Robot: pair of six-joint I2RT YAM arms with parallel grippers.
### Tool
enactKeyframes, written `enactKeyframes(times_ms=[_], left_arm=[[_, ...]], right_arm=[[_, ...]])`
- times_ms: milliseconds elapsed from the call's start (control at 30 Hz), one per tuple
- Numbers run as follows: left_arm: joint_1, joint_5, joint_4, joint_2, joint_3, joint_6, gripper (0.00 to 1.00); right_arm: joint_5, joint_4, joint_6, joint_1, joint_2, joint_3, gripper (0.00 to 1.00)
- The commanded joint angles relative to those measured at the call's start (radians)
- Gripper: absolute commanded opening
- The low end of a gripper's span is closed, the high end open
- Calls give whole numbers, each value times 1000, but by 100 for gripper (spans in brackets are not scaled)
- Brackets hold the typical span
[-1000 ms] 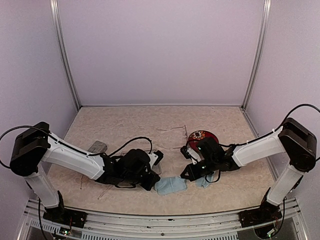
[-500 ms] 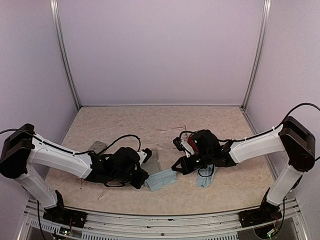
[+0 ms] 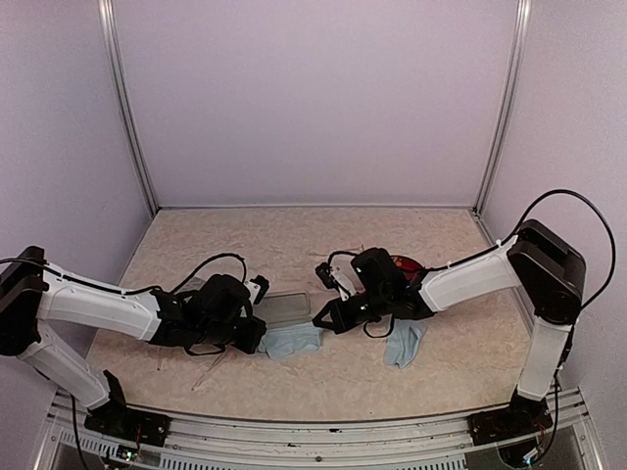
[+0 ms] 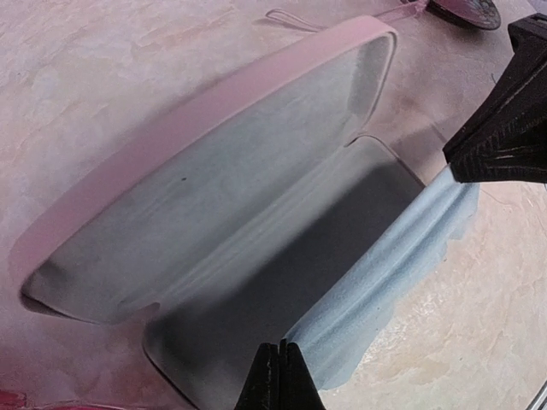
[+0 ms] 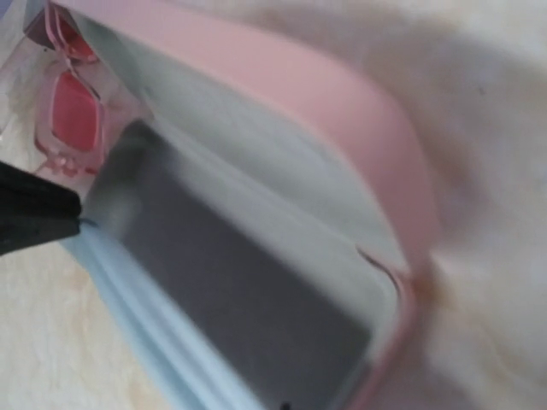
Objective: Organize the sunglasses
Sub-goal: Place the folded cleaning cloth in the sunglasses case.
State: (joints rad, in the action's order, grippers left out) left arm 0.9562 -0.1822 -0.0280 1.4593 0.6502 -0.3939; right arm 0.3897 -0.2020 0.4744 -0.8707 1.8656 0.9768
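Observation:
An open pink case with grey lining lies between the arms. A light-blue cloth is stretched along its lower half. My left gripper is shut on the near corner of that cloth. My right gripper is shut on its far end, and its tips barely show in the blurred right wrist view. The red-pink sunglasses lie on the table beyond the case, beside the left gripper. A slim pale arm of the other sunglasses shows behind the lid.
A second light-blue cloth lies crumpled at the right. A round dark red patterned item sits behind the right arm. A grey case rests at the left. Walls close in the table's back and both sides.
Both grippers have moved left with the light-blue cloth held between them. It now lies along the open pink case, which the left arm hid a second ago.

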Motion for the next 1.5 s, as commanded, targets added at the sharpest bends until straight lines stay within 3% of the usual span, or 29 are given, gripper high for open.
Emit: enactKeyframes(times_ms=[0,400,1267,1467], left_arm=[[-45,-28,-49,-48,-31,20,0],[-109,-26,-43,-14,-32,47,0],[-111,-5,-25,78,9,35,0],[-111,-28,-31,56,14,31,2]], right_arm=[[11,-30,3,-11,50,59,0],[-5,-45,4,-15,142,147,0],[-92,80,-80,-15,184,238,0],[-107,90,-87,-18,157,233,12]])
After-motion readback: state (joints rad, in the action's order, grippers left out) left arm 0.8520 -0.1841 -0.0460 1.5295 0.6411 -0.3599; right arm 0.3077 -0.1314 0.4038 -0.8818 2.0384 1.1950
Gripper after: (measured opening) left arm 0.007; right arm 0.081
